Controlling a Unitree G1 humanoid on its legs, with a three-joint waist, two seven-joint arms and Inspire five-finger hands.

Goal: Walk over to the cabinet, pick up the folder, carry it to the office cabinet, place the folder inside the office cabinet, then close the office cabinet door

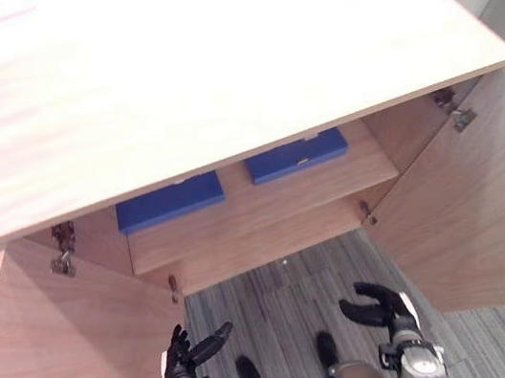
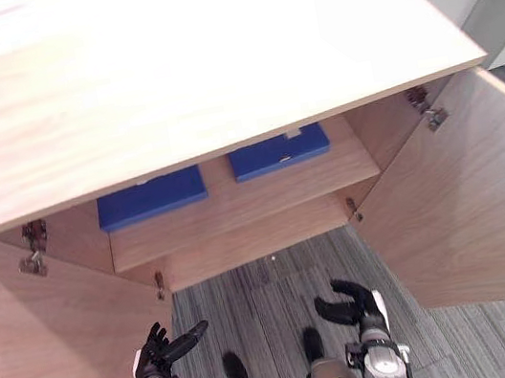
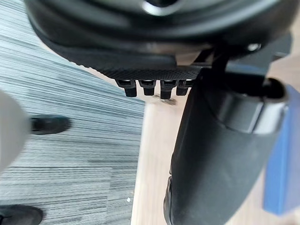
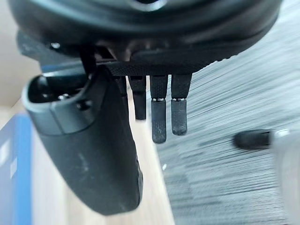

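Office premises. An open wood-laminate cabinet [image 1: 216, 88] holds a blue folder [image 1: 169, 202] and a second blue folder [image 1: 296, 154] flat on its shelf [image 1: 265, 208]. The floor is grey striped carpet [image 1: 289, 290].

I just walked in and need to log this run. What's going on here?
The robot faces a light wooden cabinet with its left door and right door swung wide open. Two flat blue folders lie side by side on the inner shelf: the left folder and the right folder. The left hand and right hand hang low in front, open and empty.
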